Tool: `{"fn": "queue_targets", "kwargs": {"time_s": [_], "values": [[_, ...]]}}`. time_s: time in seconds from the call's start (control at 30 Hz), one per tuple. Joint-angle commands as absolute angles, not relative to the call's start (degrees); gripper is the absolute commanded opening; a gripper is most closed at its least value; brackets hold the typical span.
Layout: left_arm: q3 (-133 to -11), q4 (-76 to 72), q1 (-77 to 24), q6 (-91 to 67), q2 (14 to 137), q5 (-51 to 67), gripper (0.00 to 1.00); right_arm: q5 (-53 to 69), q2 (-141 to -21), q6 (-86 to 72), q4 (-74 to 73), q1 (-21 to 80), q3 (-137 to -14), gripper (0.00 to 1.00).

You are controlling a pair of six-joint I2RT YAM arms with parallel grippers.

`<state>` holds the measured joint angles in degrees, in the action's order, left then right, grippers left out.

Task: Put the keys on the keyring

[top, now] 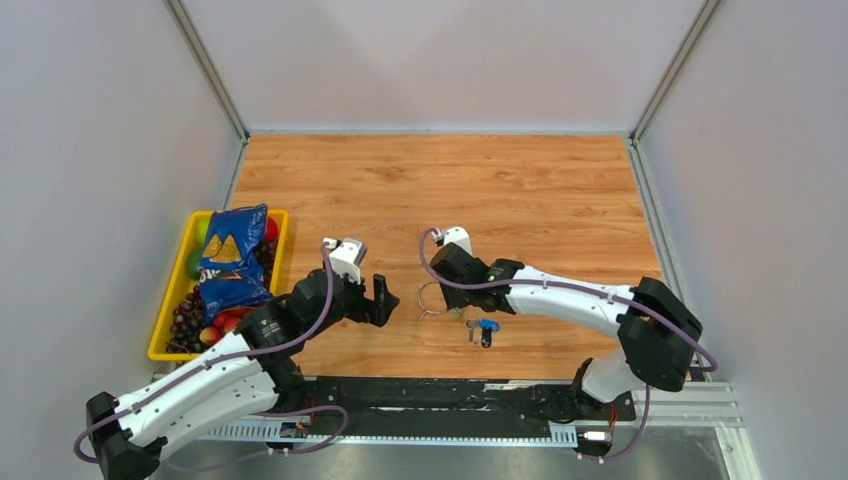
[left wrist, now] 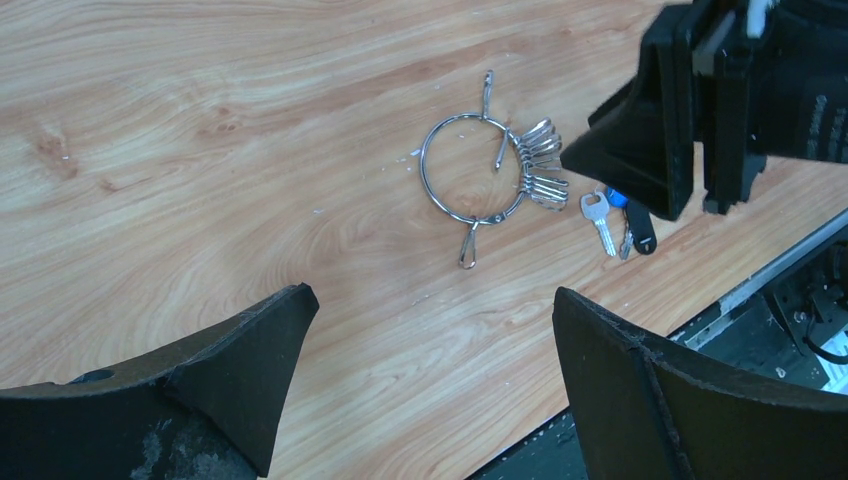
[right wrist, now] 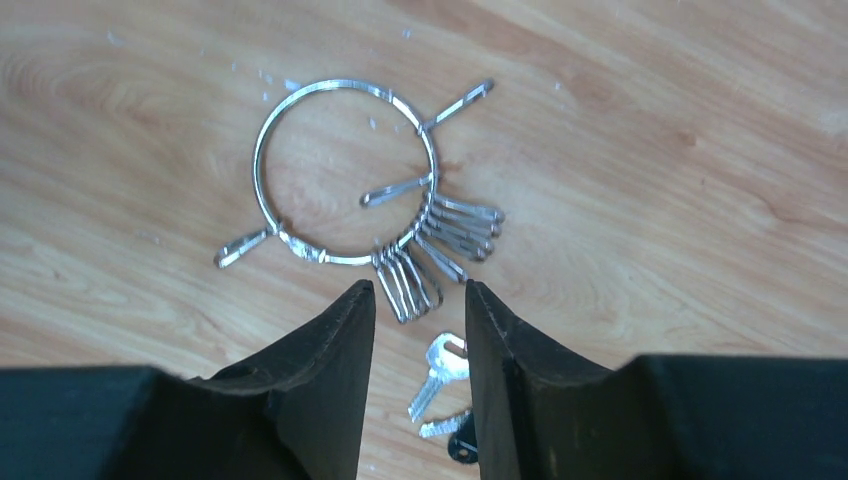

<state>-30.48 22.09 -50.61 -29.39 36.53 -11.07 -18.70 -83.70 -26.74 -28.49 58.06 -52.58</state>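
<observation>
Keyring (right wrist: 335, 83): lies flat on the desk (top: 450, 180) between the two arms; small silver pieces are bunched on its wire on the side nearest the loose keys.
Keys (left wrist: 596, 207): three lie together on the desk, just beside the ring and not threaded on it; one is plain silver, one blue-headed, one black-headed.
Right pincer (right wrist: 415, 340): hangs above the ring's bunched edge and the keys, fingers a narrow gap apart, gripping nothing.
Left pincer (left wrist: 430, 380): fingers spread wide and empty, off to the ring's left, pointed towards it.
Yellow bin (top: 163, 325): sits at the desk's left edge, well apart from the ring, holding a blue snack bag (top: 232, 255) and fruit.
</observation>
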Motion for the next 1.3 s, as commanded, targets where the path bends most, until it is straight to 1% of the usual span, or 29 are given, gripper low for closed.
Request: {"fn": "queue_targets", "kwargs": {"time_s": [0.0,0.13,0.4,0.57,0.7,1.0,1.13,1.27], "values": [[-30.4,21.4,-50.6,-30.8,37.0,-12.1,1.0,-21.0,-89.7,-28.0,-28.1,56.4,-59.9,0.42],[-30.0,21.6,-50.7,-31.3,37.0,-12.4,1.0,-20.9,-94.3,-27.4,-27.1,55.1,-63.7,0.44],[-29.6,22.1,-50.6,-31.6,36.8,-12.8,1.0,-19.7,-99.6,-27.4,-26.0,52.8,-67.2,0.43],[-29.5,22.1,-50.7,-31.6,36.7,-13.0,1.0,-17.0,-100.3,-27.2,-24.6,52.8,-66.9,0.43],[-29.5,22.3,-50.7,-31.5,36.7,-13.1,1.0,-13.3,-100.1,-26.1,-23.9,53.5,-67.0,0.41],[-30.0,22.9,-50.7,-31.7,35.2,-13.2,1.0,-7.1,-96.4,-24.8,-24.3,58.2,-64.0,0.44],[-30.2,22.9,-50.7,-31.8,34.7,-13.4,1.0,-8.6,-96.1,-28.3,-24.2,58.6,-62.7,0.44],[-30.2,22.6,-50.6,-31.7,34.9,-13.5,1.0,-9.6,-98.2,-31.1,-23.5,58.6,-64.4,0.44]]}}
